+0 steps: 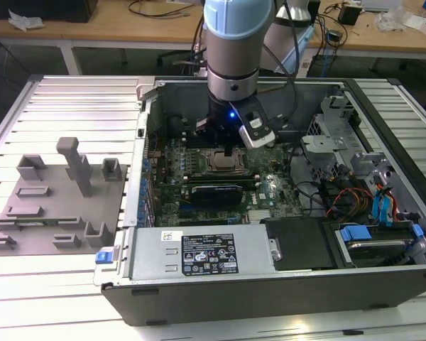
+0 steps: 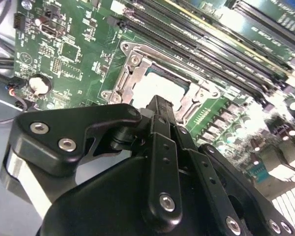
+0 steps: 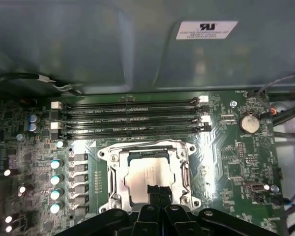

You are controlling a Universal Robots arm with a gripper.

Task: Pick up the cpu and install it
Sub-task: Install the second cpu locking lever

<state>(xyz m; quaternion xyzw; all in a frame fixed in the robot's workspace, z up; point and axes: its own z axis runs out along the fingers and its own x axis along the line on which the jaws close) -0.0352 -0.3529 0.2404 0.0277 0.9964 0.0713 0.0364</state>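
The cpu [image 3: 148, 172], a silvery-white square chip, lies flat inside the metal socket frame [image 3: 113, 169] on the green motherboard of an open computer case. My gripper [image 3: 158, 190] hangs just over the chip's near edge, fingers together with nothing between them. In the second wrist view the black fingertips [image 2: 160, 104] cover part of the cpu [image 2: 155, 86], and the socket frame [image 2: 125, 78] surrounds it. In the exterior view the arm stands upright over the case, with the gripper [image 1: 231, 150] right above the cpu [image 1: 221, 163].
Memory slots [image 3: 128, 115] run along one side of the socket, below the case wall [image 3: 113, 44]. A grey fixture with upright blocks [image 1: 53, 206] lies outside the case at the exterior view's left. The power supply [image 1: 199, 252], drive cage [image 1: 334, 135] and cables [image 1: 341, 195] crowd the case.
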